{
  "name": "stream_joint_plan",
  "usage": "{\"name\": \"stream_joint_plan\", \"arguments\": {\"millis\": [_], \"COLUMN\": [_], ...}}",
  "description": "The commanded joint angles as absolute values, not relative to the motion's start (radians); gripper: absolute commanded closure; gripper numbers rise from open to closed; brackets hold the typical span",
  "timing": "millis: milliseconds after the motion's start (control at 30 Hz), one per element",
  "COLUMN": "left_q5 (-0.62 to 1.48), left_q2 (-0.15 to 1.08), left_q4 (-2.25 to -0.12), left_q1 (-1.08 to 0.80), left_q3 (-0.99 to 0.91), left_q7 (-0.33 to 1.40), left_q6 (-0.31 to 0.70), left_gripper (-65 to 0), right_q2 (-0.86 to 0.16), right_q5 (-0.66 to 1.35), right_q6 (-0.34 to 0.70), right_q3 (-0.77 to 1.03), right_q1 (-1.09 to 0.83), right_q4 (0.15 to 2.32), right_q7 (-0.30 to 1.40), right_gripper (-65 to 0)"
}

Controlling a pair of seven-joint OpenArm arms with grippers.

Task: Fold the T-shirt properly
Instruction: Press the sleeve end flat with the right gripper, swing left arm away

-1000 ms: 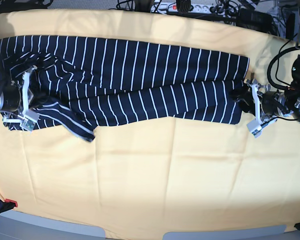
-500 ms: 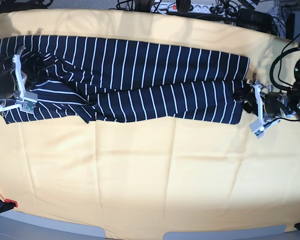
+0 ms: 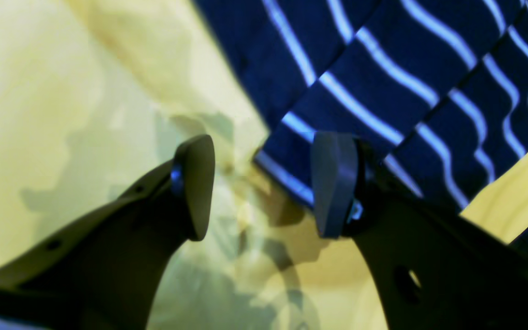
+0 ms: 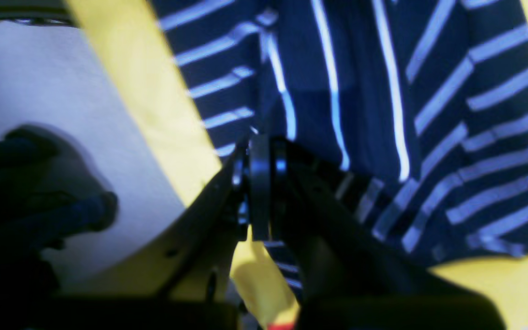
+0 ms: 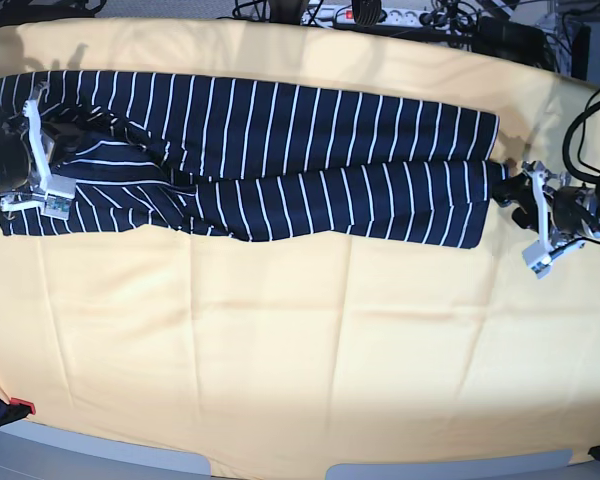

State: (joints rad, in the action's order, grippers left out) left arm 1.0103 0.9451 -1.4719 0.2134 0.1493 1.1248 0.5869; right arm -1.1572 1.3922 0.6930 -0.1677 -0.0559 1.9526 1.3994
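shirt: the T-shirt is lying across the far half of the table, on the yellow cloth, mostly folded lengthwise into one long narrow band running side to side

left tool: left tool sits just off the hem end of the band (right side of the base view), jaws apart with nothing between them. One fingertip is over the shirt's corner, the other over bare cloth

right tool: right tool is at the opposite end, jaws pressed together. Looks to me like it's pinching a bit of the striped fabric near that edge, but the wrist view is too blurry there to be sure

done so far: the long-way fold is mostly made but still being drawn over at the right tool's end, near edge is fairly straight

messy bit: the sleeve/collar end by the right tool is bunched, with a diagonal crease running into the middle

left to do: I'd say roughly halfway. Once the long-way fold is done, the band needs folding across its length, one end brought over the other, probably twice, plus smoothing that lumpy end

watch out: if the free end gets picked up by just one layer, the lengthwise fold could fall open
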Motion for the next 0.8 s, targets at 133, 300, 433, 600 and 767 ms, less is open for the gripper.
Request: {"name": "stream_joint_plan", "arguments": {"millis": [133,300,433,600,767], "left_q5": [1.021,1.021,1.022,1.029,1.049], "left_q2": [1.02,1.05,1.079,1.12,1.147], "left_q4": [-1.484,-1.484,-1.484,-1.484,-1.484], "left_q1": [0.233,0.246,0.273,0.322,0.36], "left_q3": [0.136,0.136,0.136,0.136,0.136], "left_q7": [1.114,1.114,1.114,1.114,1.115], "left_q6": [0.591,0.592,0.591,0.591,0.591], "left_gripper": [-35.3,-35.3,-35.3,-35.3,-35.3], "right_q2": [-1.182,-1.181,-1.181,-1.193,-1.252], "right_q5": [1.306,1.248,1.196,1.237,1.31], "right_q6": [0.698,0.698,0.698,0.698,0.698], "right_q3": [-0.155,-0.154,-0.154,-0.155,-0.155], "right_q1": [-0.109,-0.14,-0.139,-0.141,-0.141], "right_q4": [1.897,1.887,1.887,1.887,1.887], "right_q7": [1.396,1.396,1.396,1.396,1.396], "right_gripper": [0.0,0.0,0.0,0.0,0.0]}}
